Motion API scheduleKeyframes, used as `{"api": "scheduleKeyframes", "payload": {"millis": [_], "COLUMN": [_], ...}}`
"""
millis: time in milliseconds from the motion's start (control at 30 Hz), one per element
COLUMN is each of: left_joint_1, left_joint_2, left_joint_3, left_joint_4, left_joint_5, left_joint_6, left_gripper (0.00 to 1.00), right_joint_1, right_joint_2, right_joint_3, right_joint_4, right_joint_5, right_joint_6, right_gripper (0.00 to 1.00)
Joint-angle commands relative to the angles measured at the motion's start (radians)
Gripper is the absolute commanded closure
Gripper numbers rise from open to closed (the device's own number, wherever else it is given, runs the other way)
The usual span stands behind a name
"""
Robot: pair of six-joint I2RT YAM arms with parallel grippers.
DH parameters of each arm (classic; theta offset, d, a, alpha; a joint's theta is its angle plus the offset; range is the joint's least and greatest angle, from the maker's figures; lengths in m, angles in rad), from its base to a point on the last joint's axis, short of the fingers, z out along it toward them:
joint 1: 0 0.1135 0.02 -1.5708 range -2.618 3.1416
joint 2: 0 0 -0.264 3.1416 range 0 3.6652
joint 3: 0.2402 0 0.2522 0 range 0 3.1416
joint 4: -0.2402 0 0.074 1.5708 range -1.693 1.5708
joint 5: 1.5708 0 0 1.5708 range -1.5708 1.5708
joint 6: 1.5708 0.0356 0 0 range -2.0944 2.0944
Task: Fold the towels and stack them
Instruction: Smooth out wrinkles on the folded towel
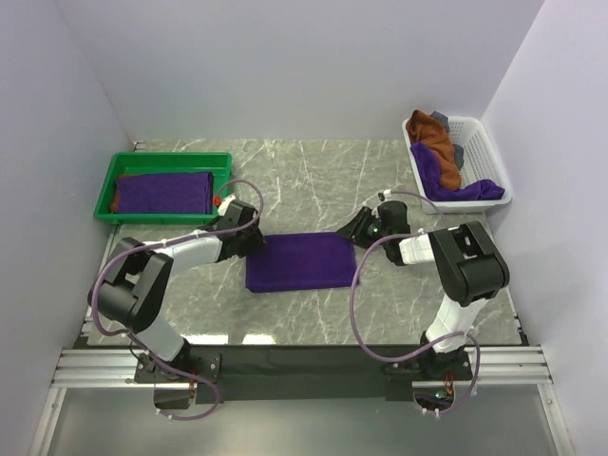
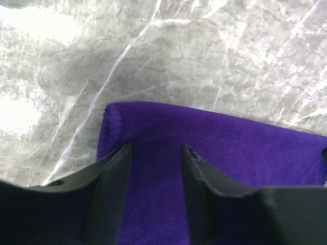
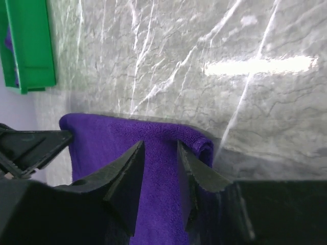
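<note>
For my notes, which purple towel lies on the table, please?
The central purple towel; the tray towel lies in the green tray, the basket towel in the white basket.

Bright, even light falls from overhead, with soft shadows. White glare patches wash out the marble bench in both wrist views, and the close foreground is blurred.
</note>
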Motion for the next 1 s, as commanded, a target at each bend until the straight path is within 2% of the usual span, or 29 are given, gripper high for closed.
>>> {"api": "scheduleKeyframes", "payload": {"millis": [0,33,100,133,167,200,233,300,333,433,567,733,833,967], "left_joint_1": [0.005,0.002,0.003,0.003,0.005,0.005,0.016,0.060,0.083,0.178,0.310,0.516,0.568,0.586], "left_joint_2": [-0.041,-0.058,-0.116,-0.136,-0.158,-0.202,-0.223,-0.280,-0.296,-0.343,-0.412,-0.500,-0.537,-0.532], "left_joint_3": [0.022,0.051,0.080,0.112,0.127,0.140,0.163,0.169,0.169,0.172,0.129,-0.009,-0.069,-0.055], "left_joint_4": [-0.063,-0.105,-0.149,-0.198,-0.224,-0.243,-0.261,-0.300,-0.310,-0.382,-0.438,-0.430,-0.393,-0.389], "left_joint_5": [-0.016,-0.014,-0.008,-0.011,-0.017,-0.025,-0.043,-0.057,-0.071,-0.069,0.032,0.135,0.182,0.182], "left_joint_6": [0.059,0.068,0.097,0.100,0.106,0.122,0.129,0.154,0.165,0.198,0.240,0.298,0.298,0.298], "left_gripper": [0.49,0.41,0.35,0.16,0.09,0.05,0.01,0.01,0.01,0.01,0.01,0.01,0.01,0.00], "right_joint_1": [-0.009,-0.006,0.021,0.040,0.087,0.115,0.145,0.253,0.296,0.449,0.645,0.811,0.850,0.899], "right_joint_2": [-0.061,-0.105,-0.149,-0.188,-0.205,-0.221,-0.242,-0.244,-0.238,-0.196,-0.117,0.056,0.139,0.228], "right_joint_3": [0.049,0.066,0.126,0.149,0.195,0.216,0.238,0.307,0.331,0.426,0.561,0.706,0.778,0.871], "right_joint_4": [-0.100,-0.140,-0.275,-0.321,-0.370,-0.457,-0.498,-0.608,-0.643,-0.768,-0.875,-0.977,-0.992,-1.029], "right_joint_5": [0.039,0.035,0.044,0.068,0.085,0.103,0.128,0.188,0.197,0.252,0.356,0.425,0.458,0.490], "right_joint_6": [-0.122,-0.153,-0.257,-0.293,-0.325,-0.384,-0.411,-0.486,-0.508,-0.583,-0.637,-0.666,-0.673,-0.686], "right_gripper": [0.59,0.57,0.50,0.46,0.43,0.31,0.26,0.15,0.13,0.10,0.09,0.13,0.18,0.28]}}
